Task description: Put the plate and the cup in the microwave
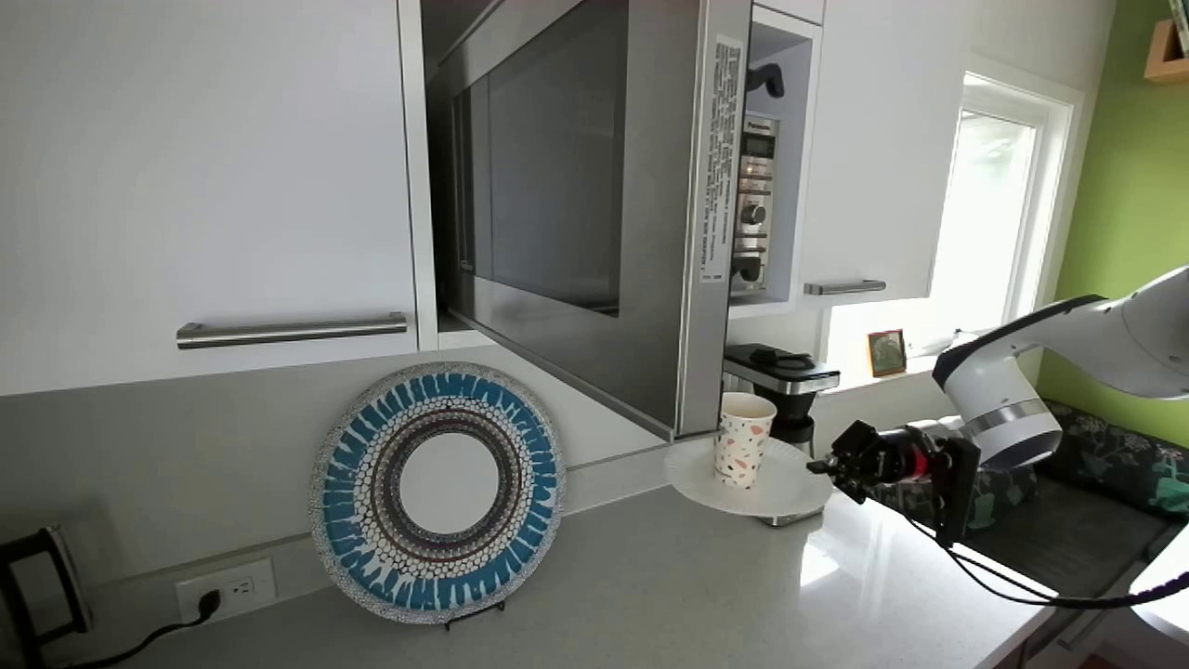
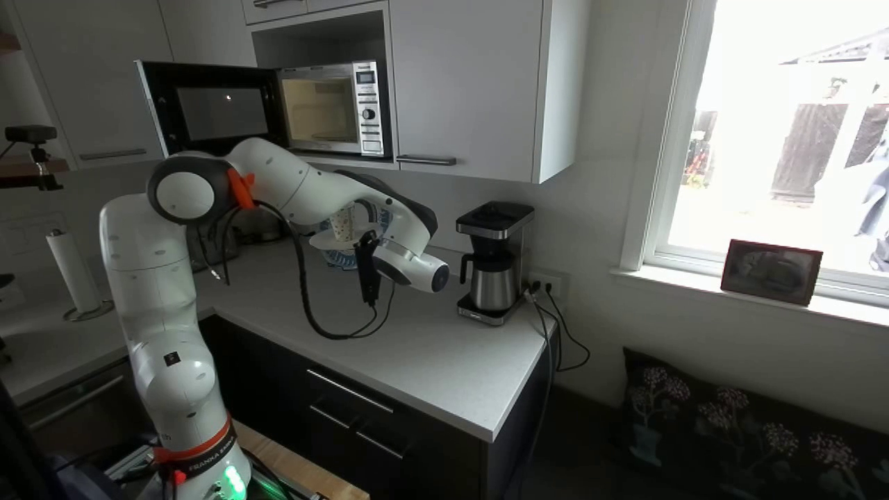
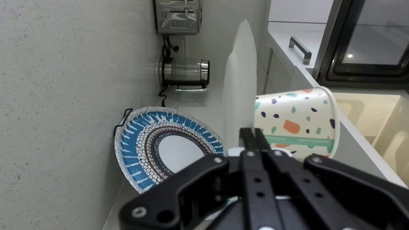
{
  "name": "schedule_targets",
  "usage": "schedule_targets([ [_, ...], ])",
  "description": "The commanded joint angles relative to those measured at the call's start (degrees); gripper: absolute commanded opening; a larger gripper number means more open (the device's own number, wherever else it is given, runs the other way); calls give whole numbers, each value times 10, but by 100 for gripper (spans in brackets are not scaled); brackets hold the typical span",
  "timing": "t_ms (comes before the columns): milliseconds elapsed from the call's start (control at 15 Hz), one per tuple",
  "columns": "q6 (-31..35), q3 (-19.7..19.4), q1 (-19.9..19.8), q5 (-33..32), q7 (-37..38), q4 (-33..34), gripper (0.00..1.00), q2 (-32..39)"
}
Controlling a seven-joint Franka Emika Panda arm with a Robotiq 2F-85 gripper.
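Observation:
A white plate [image 1: 692,483] hangs in the air above the counter, roughly level. On it stands a white cup [image 1: 743,441] with coloured specks, upright. My gripper [image 1: 817,466] is shut on the plate's rim, beside the cup. Looking from the wrist, the plate [image 3: 241,89] shows edge-on at the fingertips, and the cup [image 3: 294,118] is close to the fingers but apart from their grip. The silver microwave [image 2: 369,107] sits in the wall cabinet with its door [image 2: 222,111] swung wide. Its pale cavity [image 3: 364,108] shows at the right of the wrist view.
A large blue-patterned round plate [image 1: 358,502] leans on a stand against the backsplash. The coffee maker [image 2: 494,285] stands on the counter [image 2: 417,347]. A kettle [image 3: 184,72] and a toaster [image 3: 178,17] line the wall. The door's lower corner [image 1: 683,429] juts out near the cup.

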Motion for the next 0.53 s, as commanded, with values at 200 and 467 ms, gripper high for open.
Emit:
schedule_targets([
  [200, -41, -4, 3, 6, 30, 3, 0, -38],
  [467, -71, -5, 3, 10, 57, 2, 0, -58],
])
